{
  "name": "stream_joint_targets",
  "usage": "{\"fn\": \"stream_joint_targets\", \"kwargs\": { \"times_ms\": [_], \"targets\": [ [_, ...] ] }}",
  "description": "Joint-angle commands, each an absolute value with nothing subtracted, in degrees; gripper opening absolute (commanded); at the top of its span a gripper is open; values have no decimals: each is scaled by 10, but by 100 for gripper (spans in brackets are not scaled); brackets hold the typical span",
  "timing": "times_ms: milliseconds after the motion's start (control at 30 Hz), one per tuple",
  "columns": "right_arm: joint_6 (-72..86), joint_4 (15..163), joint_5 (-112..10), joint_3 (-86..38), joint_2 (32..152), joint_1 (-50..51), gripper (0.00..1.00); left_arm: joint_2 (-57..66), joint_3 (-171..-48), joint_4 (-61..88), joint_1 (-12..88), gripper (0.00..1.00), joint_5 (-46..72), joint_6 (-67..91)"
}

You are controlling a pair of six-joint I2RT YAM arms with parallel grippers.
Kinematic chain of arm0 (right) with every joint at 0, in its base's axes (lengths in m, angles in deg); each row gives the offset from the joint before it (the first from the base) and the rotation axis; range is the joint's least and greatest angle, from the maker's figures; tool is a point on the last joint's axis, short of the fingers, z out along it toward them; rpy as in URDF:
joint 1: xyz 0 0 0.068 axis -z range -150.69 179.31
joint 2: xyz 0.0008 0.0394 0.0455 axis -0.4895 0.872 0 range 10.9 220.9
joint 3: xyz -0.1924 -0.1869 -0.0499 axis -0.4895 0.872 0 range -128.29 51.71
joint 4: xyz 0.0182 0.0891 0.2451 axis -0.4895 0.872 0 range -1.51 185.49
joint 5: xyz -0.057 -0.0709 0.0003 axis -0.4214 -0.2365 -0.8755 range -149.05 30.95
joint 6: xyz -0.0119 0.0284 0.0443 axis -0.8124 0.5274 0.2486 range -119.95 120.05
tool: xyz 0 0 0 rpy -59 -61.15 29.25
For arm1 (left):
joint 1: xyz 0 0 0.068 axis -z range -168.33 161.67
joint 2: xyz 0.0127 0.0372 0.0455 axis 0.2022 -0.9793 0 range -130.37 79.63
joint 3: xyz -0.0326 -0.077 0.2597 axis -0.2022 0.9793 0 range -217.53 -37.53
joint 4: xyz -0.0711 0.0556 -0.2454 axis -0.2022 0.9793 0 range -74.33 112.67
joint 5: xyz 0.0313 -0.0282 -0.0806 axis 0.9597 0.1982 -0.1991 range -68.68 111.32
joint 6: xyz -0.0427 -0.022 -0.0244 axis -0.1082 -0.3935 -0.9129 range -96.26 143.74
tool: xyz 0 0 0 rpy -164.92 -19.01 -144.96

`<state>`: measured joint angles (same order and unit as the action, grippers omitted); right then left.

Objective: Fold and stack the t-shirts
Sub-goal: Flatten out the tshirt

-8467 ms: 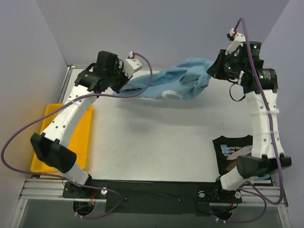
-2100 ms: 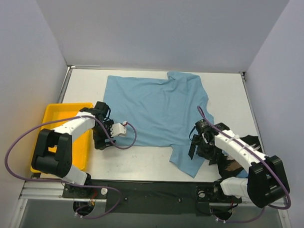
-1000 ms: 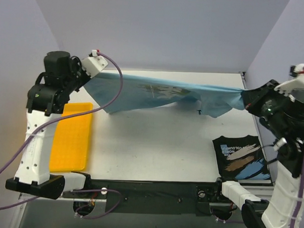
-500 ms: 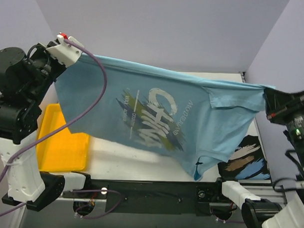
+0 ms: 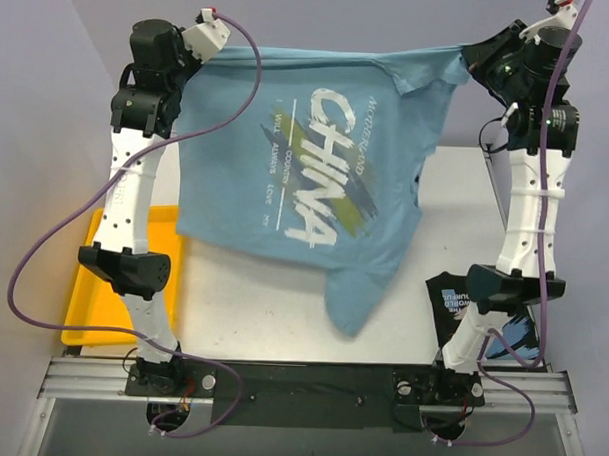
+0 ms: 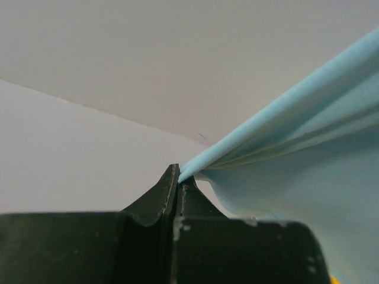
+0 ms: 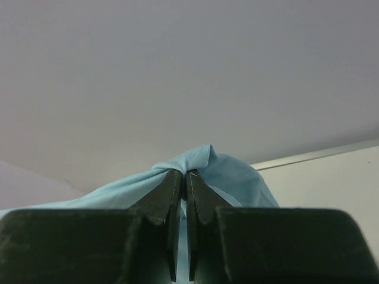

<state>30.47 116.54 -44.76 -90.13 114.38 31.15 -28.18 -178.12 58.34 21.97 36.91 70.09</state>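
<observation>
The light blue t-shirt [image 5: 306, 178] with white "CHINA" print hangs spread in the air between both arms, high over the table, one sleeve dangling at the bottom. My left gripper [image 5: 203, 46] is shut on its upper left corner; in the left wrist view the cloth [image 6: 284, 148] runs from the closed jaws of that gripper [image 6: 177, 177]. My right gripper [image 5: 469, 54] is shut on the upper right corner; cloth [image 7: 201, 163] bunches over that gripper's closed tips [image 7: 183, 174]. The black t-shirt [image 5: 472, 304] with pale print lies folded at the table's near right, partly behind the right arm.
A yellow plastic tray [image 5: 92, 291] lies at the table's left edge. Grey walls enclose the table [image 5: 262, 297] at back and sides. The arm bases stand at the near edge.
Both arms have moved further back and up, carrying the blue shirt with them. It now hangs flatter and upright, print facing the camera, its lower sleeve swung toward the table middle.
</observation>
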Motion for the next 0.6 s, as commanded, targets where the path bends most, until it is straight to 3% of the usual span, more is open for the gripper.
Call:
{"fn": "stream_joint_targets", "kwargs": {
  "times_ms": [0, 200, 400, 567],
  "targets": [
    [376, 973, -455, -969, 1130, 331, 0, -282, -1873, 417, 200, 0, 420, 701],
    [375, 970, -453, -946, 1087, 375, 0, -264, -1863, 420, 198, 0, 393, 731],
    [341, 1037, -404, -821, 996, 412, 0, -167, -1682, 461, 199, 0, 319, 752],
    [295, 1140, -348, -563, 859, 409, 0, -97, -1498, 524, 200, 0, 277, 764]
  ]
}}
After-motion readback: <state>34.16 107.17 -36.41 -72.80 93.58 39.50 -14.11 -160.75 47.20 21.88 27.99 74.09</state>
